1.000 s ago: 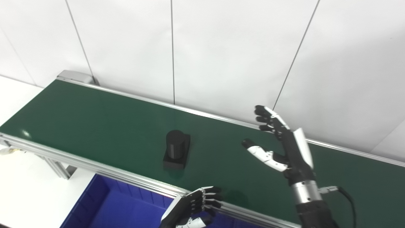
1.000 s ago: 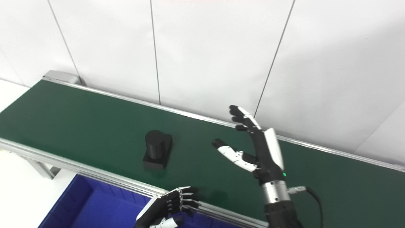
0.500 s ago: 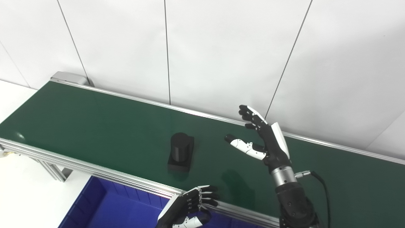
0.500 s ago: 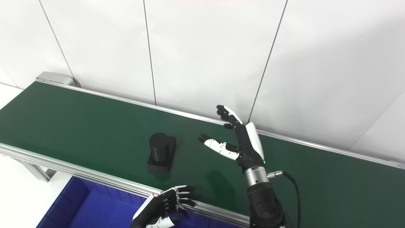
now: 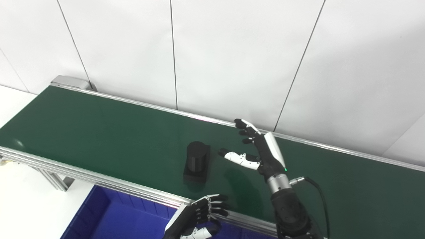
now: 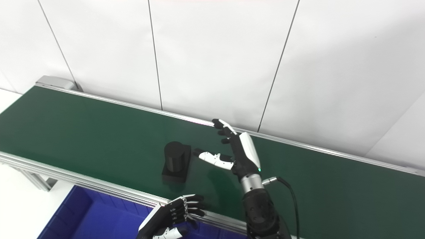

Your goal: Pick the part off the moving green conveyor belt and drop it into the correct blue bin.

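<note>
The part (image 5: pixel 196 162) is a black cylinder standing on a black square base, upright on the green conveyor belt (image 5: pixel 99 132) near its front rail. My right hand (image 5: pixel 262 151) is open just right of the part, fingers spread, thumb tip a small gap from the cylinder; it holds nothing. My left hand (image 5: pixel 199 219) is low at the belt's front rail, fingers curled loosely and apart, empty, over the blue bin (image 5: pixel 109 219).
The belt runs from upper left to lower right between aluminium rails (image 5: pixel 83 174). A white panelled wall (image 5: pixel 232 49) stands right behind it. A cable (image 5: pixel 318 192) trails from my right wrist. White floor (image 5: pixel 23 205) lies at the lower left.
My right hand has moved left and down toward the part, closing most of the gap. The part has drifted right along the belt. My left hand has stayed put. The camera has shifted slightly.
</note>
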Action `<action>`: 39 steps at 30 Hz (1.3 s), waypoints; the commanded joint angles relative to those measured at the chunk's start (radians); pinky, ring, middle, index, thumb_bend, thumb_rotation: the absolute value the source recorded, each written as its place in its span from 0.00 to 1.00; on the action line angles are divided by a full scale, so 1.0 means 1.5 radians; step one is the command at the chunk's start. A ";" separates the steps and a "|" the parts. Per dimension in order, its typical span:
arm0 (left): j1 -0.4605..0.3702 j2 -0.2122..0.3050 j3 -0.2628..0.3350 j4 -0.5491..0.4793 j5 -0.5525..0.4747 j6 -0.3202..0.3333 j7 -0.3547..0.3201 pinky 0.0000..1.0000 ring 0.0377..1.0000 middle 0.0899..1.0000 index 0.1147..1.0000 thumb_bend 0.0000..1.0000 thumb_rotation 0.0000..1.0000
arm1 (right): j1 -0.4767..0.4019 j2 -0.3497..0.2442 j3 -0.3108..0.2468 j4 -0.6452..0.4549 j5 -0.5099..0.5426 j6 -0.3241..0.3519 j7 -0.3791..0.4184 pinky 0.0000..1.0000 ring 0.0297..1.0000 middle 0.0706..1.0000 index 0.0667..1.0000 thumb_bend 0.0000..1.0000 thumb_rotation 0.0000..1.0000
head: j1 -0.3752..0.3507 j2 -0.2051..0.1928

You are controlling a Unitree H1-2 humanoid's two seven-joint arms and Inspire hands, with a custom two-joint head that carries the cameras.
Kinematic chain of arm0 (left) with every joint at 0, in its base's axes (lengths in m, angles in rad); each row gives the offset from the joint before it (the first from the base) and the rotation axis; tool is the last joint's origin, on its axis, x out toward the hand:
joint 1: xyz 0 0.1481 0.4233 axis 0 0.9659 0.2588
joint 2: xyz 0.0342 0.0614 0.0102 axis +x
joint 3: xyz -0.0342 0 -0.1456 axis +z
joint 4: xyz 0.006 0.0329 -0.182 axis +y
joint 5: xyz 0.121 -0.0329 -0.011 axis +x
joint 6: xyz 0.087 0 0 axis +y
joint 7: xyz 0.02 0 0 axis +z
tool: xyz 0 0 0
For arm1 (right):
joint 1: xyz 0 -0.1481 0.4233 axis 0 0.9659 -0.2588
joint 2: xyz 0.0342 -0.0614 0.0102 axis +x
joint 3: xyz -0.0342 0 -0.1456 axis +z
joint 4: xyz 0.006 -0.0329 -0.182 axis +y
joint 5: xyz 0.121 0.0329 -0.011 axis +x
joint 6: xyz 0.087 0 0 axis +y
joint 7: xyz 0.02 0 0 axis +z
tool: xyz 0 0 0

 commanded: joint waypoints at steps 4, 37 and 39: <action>0.000 -0.001 -0.008 -0.028 0.005 -0.018 -0.001 0.66 0.68 0.70 0.76 0.82 0.58 | -0.025 0.014 0.013 0.022 -0.009 -0.052 -0.025 0.73 0.82 0.84 0.86 0.75 0.47 | 0.003 0.005; 0.007 -0.029 -0.019 -0.063 0.002 -0.018 0.015 0.58 0.60 0.58 0.57 0.83 0.59 | -0.007 -0.001 0.056 0.041 -0.032 -0.076 -0.031 0.77 0.82 0.82 0.83 0.83 0.32 | 0.009 0.059; 0.008 -0.029 -0.020 -0.068 0.002 -0.018 0.015 0.58 0.60 0.58 0.57 0.83 0.60 | -0.005 -0.006 0.058 0.050 -0.041 -0.083 -0.039 0.76 0.81 0.80 0.82 0.83 0.28 | 0.006 0.066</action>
